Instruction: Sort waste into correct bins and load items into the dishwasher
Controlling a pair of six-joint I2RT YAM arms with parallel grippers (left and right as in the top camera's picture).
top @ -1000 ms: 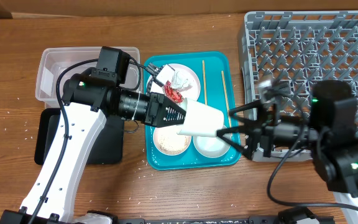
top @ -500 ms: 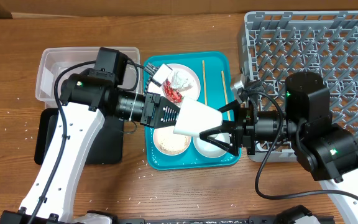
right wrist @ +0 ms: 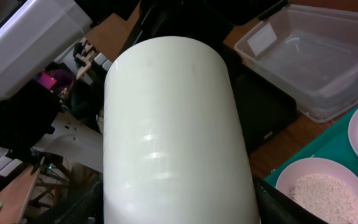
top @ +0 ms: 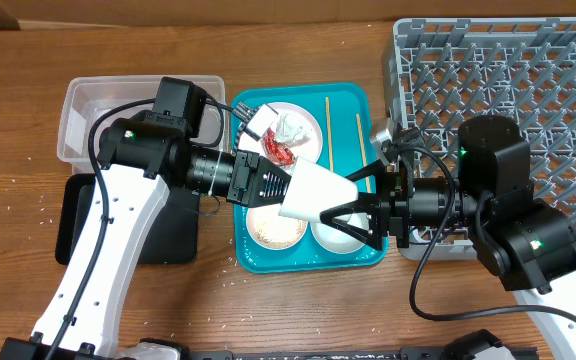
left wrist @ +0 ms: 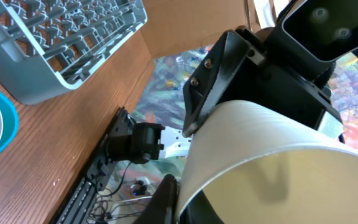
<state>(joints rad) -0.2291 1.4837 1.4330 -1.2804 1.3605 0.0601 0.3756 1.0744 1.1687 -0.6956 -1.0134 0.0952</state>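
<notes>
Hovering above teal tray (top: 360, 100), white cup (top: 318, 190) lies tipped sideways between both arms, apparently mid-handover. Left gripper (top: 286, 188) clamped on cup's edge, bearing its weight. Right gripper (top: 346, 200) spread wide, fingers straddling cup's far end; contact unclear. Grey dish rack (top: 508, 70) sits on right arm's side, likely reason for pass.

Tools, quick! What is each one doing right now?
Left tool: shut on the white cup.
Right tool: open, fingers either side of the cup.
</notes>
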